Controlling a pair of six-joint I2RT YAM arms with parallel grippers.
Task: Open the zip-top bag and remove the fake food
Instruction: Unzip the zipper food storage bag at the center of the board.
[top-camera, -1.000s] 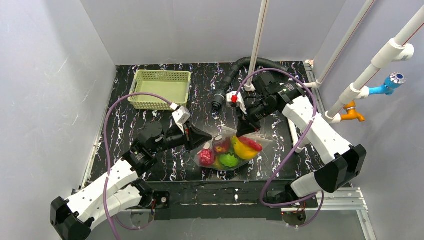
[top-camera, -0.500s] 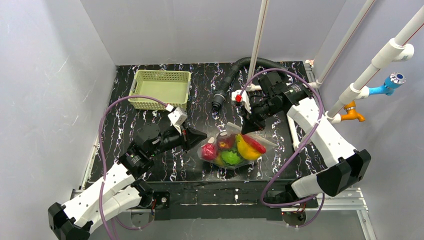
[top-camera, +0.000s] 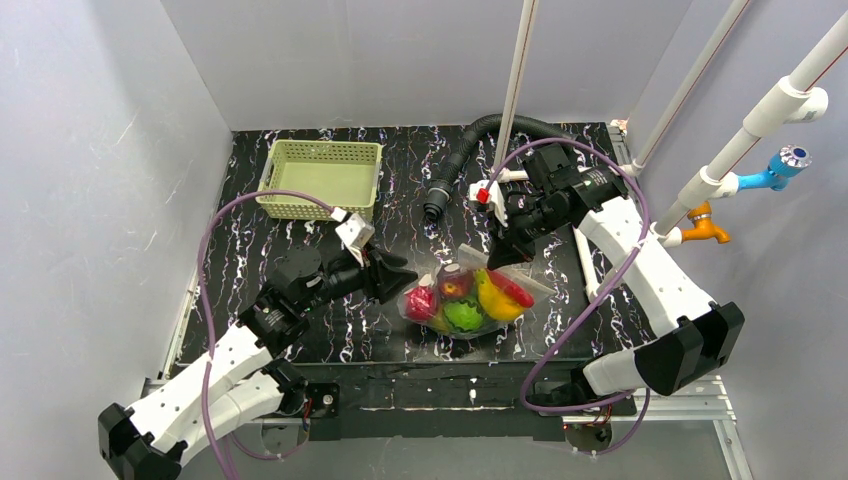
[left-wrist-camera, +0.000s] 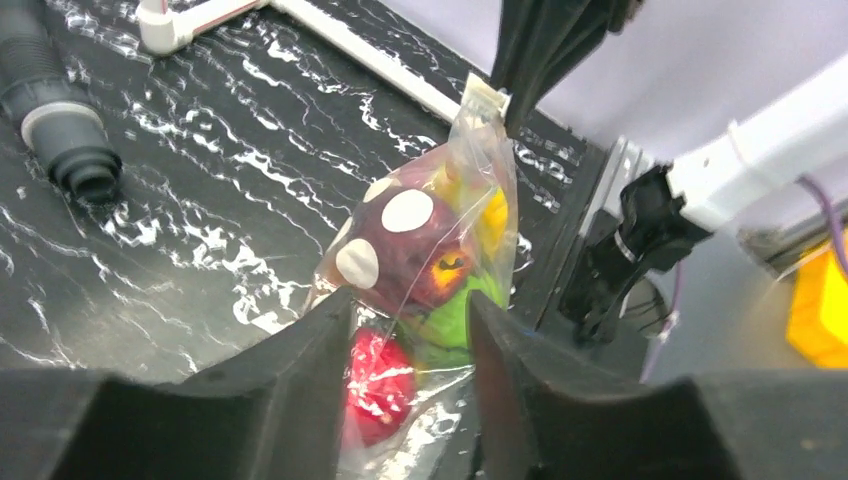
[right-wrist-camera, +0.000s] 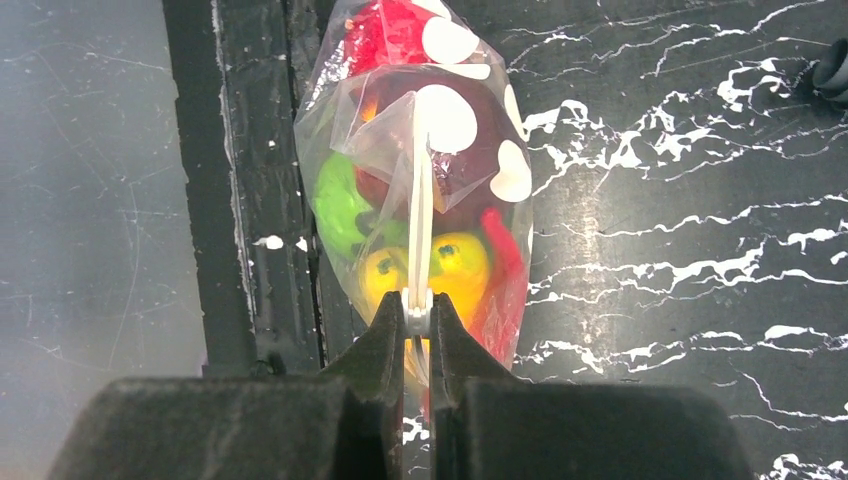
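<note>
Item: zip-top bag (top-camera: 468, 300), clear plastic, sitting on the black marbled surface (top-camera: 300, 250) close to its near edge, a little right of centre and between the two arms. Contents: fake food (top-camera: 462, 312), all lying inside the bag, including a yellow banana (top-camera: 490, 300), a red chili (top-camera: 512, 290), a green piece (top-camera: 462, 317), a bright red piece (top-camera: 420, 302) at the left end and a dark purple piece (left-wrist-camera: 400, 250). Right fingers (top-camera: 503, 256): clenched on the bag's white zip strip (right-wrist-camera: 420, 230), which is running straight up into them in the right wrist view, with the bag hanging below. Left fingers (top-camera: 404, 274): parted, standing on either side of the bag's left end with a gap showing; whether they are touching the plastic cannot be told. Also on the surface: a pale green basket (top-camera: 322, 177) sitting at the far left, well apart from the bag, and a black ribbed hose (top-camera: 455, 170) curving in from the far side, its open end lying between the basket and the right arm.
</note>
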